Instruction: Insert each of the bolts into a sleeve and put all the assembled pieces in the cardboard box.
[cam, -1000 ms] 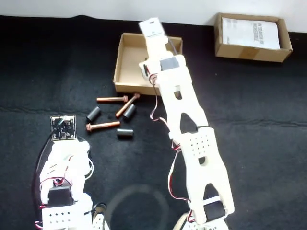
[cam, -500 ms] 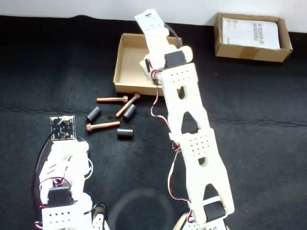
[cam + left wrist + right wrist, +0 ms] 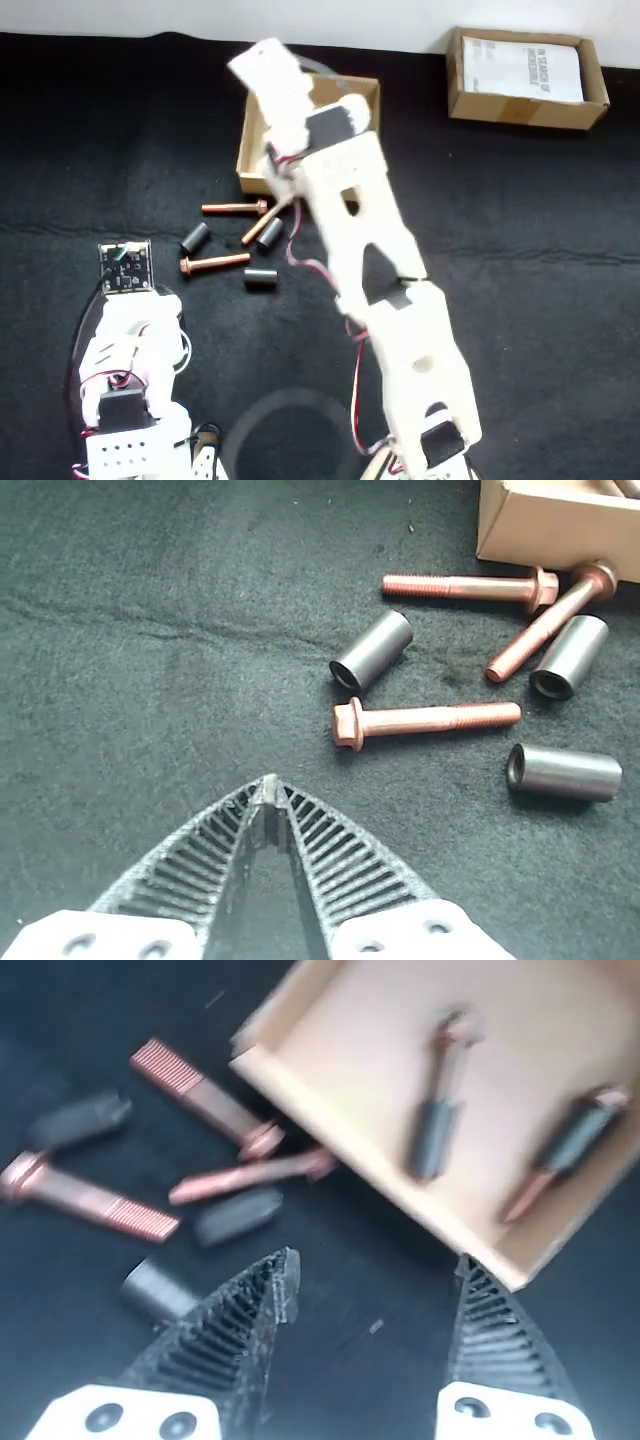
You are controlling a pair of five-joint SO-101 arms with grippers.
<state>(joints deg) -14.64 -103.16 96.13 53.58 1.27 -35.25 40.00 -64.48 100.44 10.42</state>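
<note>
The left gripper (image 3: 268, 785) is being held low over the black cloth (image 3: 150, 630), well apart from the cardboard box (image 3: 256, 125), and its jaws are being pressed together tip to tip, with nothing between them. The right gripper (image 3: 375, 1265) is being held above the cloth just outside the box's side wall; its jaws are being held spread wide, and nothing is being gripped or touched by them. Two assembled pieces (image 3: 437, 1130) (image 3: 565, 1150), each a bolt with a sleeve around its shank, are being shown lying apart from each other on the box floor. Outside the box, the loose parts are being shown scattered on the cloth. The first bolt (image 3: 460, 584) is lying just beside the box wall, and the second bolt (image 3: 545, 630) is lying at a slant with its head nearly at that wall. The first sleeve (image 3: 570, 657) is lying right against the second bolt. The second sleeve (image 3: 372, 650) and the third bolt (image 3: 425, 720) are lying farther from the box, and the third sleeve (image 3: 563, 771) is lying near the third bolt's threaded end.
</note>
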